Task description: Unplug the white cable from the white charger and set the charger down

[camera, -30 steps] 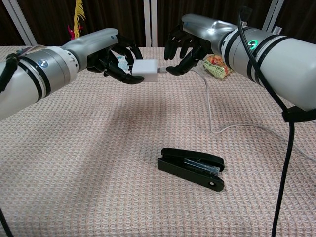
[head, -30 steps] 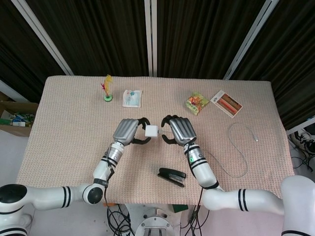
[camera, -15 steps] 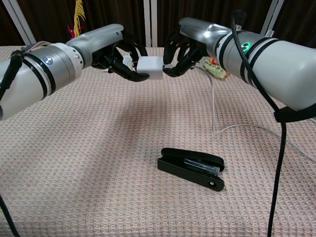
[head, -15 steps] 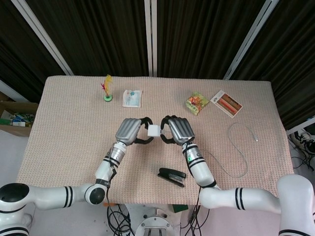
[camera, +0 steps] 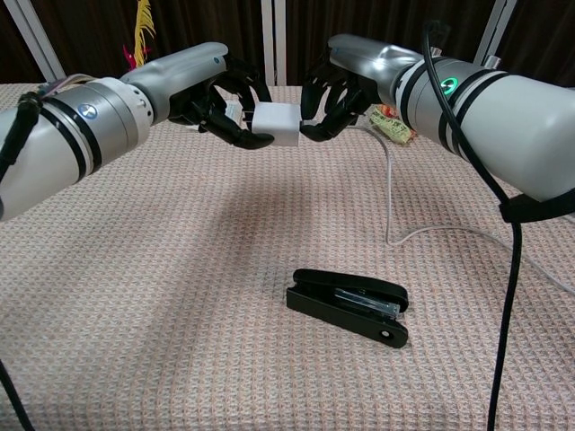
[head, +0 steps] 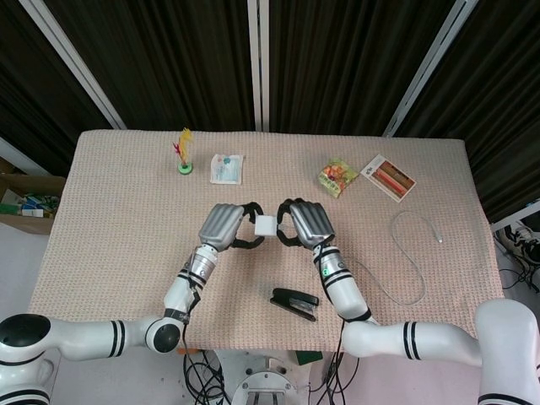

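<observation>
Chest view: left robot hand (camera: 225, 101) holds white charger (camera: 275, 124) aloft.

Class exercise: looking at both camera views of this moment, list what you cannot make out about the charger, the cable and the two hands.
- Plug joint at the white charger: right hand covers it in both views.
- Left hand contact: the hand's fingertips show only small in the head view.
- White cable near end: cut off by the chest view's right edge.
- Card print: too small.
</observation>
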Available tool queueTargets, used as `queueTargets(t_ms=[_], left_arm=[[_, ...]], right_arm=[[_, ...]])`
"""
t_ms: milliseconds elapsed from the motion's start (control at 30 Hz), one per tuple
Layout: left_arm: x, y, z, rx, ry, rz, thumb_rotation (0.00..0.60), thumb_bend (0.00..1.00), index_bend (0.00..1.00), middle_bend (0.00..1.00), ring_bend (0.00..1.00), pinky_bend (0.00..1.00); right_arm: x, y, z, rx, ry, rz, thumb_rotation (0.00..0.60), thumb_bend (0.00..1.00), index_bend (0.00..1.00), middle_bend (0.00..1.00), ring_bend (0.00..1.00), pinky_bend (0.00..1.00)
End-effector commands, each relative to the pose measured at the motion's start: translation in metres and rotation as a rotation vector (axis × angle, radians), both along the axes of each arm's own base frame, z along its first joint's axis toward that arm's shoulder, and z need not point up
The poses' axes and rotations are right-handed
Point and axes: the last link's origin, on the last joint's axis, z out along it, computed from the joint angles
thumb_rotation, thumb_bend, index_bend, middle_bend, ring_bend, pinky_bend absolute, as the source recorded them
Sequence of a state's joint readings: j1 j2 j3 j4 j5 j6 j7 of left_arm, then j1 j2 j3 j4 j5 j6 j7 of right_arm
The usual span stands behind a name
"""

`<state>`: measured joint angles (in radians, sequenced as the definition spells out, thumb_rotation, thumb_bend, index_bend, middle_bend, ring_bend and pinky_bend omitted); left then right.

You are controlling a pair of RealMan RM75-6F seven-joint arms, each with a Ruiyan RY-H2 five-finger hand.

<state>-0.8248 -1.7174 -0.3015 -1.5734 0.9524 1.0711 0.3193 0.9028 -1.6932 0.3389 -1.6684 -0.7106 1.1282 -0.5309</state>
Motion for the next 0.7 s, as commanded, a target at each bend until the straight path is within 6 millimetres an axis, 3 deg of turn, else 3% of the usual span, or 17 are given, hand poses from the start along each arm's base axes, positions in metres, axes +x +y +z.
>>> queueTargets(t_ms=[33,133,500,700], left_arm=[[0.0,0.0,0.0,0.001,0.002,0.0,0.524,0.38,0.6,0.57,0.8,0.99],[0.0,0.001,0.0,0.004,0.006,-0.001,0.524,0.38,0.6,0.57,0.8,0.99],[-0.014,0.006,0.004,0.029,0.032,0.011,0.523,0.38,0.6,0.57,0.8,0.99],[-0.044,0.015,-0.001,0.032,0.091,0.067,0.523,0.38,0.6,0.56,0.8,0.99]], right_arm=[[0.0,0.0,-0.001,0.002,0.0,-0.002,0.6,0.42,0.59,0.43,0.31,0.48],[0.0,0.0,-0.002,-0.001,0.0,-0.004,0.6,0.48,0.64,0.47,0.34,0.48],[-0.014,0.0,0.008,-0.017,0.014,-0.015,0.6,0.48,0.65,0.49,0.36,0.48],[-0.029,-0.003,0.022,-0.042,0.037,-0.026,0.6,0.48,0.65,0.48,0.36,0.48]])
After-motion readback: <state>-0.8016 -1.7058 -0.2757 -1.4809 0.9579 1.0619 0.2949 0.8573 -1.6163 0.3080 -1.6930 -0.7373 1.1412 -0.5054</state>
